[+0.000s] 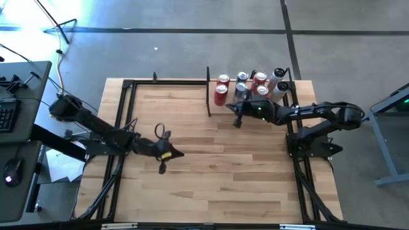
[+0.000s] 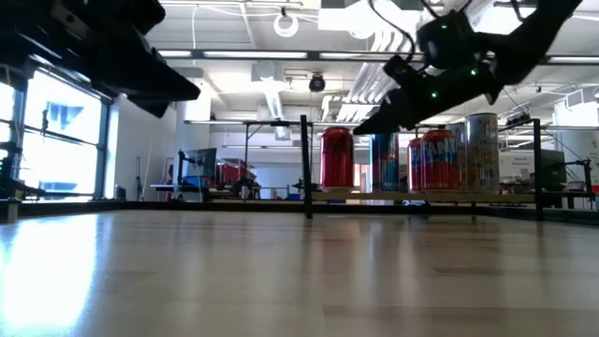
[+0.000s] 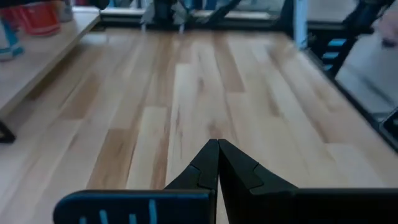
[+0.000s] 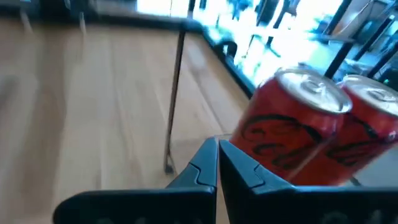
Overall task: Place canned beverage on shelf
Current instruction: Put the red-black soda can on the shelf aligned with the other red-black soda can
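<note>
From above, the wooden counter (image 1: 211, 160) carries the shelf (image 1: 252, 105) at its far right corner, bounded by thin black bars. A cluster of cans (image 1: 246, 86) stands on the shelf, red ones at its left end and silver-topped and white ones toward the right. The right tool (image 1: 238, 121) hangs over the shelf's near edge, just beside the red can (image 1: 220, 96) at the left end; its fingers are pressed together and carry nothing. The left tool (image 1: 162, 167) hangs over the middle of the counter toward the left edge, well apart from the shelf, fingers also pressed together and empty.

From counter height, the cans stand upright in a row on the shelf (image 2: 440, 197) at the far side: a red can (image 2: 337, 159), a blue-striped one (image 2: 384, 161), another red one (image 2: 435, 161) and a silver one (image 2: 481, 153). The right arm (image 2: 449, 65) reaches across above them, lit by small green lights. The left arm (image 2: 94, 47) fills the upper near side.

The left wrist view shows its own fingertips (image 3: 217, 158) meeting over bare planks.

The right wrist view shows its fingertips (image 4: 216, 158) closed together, with two red cans (image 4: 292, 130) just beyond them, and a black upright bar (image 4: 176, 93) standing off to one side.
</note>
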Controlling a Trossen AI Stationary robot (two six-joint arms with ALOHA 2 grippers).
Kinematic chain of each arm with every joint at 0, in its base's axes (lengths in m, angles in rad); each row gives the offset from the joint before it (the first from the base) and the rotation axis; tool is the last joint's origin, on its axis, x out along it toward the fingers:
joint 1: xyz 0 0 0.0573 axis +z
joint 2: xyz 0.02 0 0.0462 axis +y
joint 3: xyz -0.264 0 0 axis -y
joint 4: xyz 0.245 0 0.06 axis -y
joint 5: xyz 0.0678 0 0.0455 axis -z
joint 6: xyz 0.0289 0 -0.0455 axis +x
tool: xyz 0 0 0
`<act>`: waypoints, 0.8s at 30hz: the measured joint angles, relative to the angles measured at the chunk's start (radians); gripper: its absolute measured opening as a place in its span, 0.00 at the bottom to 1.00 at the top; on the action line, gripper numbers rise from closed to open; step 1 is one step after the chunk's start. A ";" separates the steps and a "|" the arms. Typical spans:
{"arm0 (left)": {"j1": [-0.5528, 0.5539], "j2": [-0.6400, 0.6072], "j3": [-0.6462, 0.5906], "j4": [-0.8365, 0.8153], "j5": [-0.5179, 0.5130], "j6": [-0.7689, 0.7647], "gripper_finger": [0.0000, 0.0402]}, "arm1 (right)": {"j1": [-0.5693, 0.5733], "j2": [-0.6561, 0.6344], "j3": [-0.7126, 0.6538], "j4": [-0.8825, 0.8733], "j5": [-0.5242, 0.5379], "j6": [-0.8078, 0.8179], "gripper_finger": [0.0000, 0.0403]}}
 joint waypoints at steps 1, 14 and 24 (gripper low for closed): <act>0.025 0.000 -0.023 0.047 0.033 0.009 0.00 | 0.001 -0.002 -0.028 0.067 -0.011 0.025 0.00; 0.271 0.000 -0.114 0.202 0.078 0.014 0.00 | 0.196 0.212 0.234 0.032 0.450 0.169 0.00; 0.340 0.000 -0.114 0.226 0.081 0.001 0.00 | 0.156 0.355 0.378 -0.134 0.566 0.340 0.00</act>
